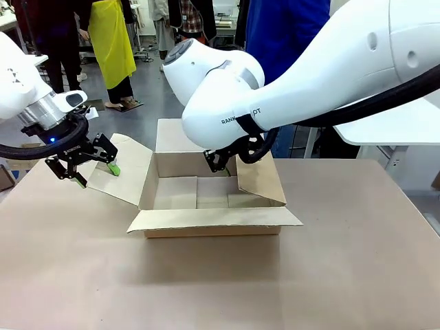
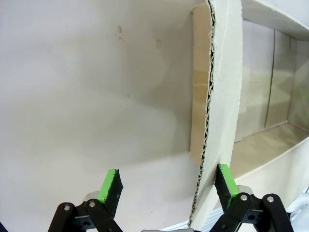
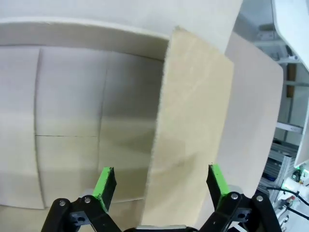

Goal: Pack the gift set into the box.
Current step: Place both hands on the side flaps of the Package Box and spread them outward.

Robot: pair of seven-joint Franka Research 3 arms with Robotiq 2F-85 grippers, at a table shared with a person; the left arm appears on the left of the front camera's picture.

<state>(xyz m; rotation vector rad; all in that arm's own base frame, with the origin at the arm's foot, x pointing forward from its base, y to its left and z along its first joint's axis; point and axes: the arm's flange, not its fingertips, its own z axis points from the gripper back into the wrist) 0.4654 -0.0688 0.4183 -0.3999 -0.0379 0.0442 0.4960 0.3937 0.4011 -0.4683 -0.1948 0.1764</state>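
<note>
Flap work at the open box [image 1: 214, 232], mid-frame on the counter [image 1: 344, 275].

Nearest, front flap [image 1: 206, 219] folded out flat. Mid left, left tool [image 2: 169, 186] spread wide astride the left flap [image 2: 219, 96], card edge close by one pad, not clamped. Right of centre, right tool [image 3: 159, 186] likewise agape around the right flap [image 3: 193, 135]. Probably light, stiff corrugated card, prone to creasing if forced; best pinched flat near a flap's free edge. Farther back, rear flap [image 1: 172, 134] upright.
</note>
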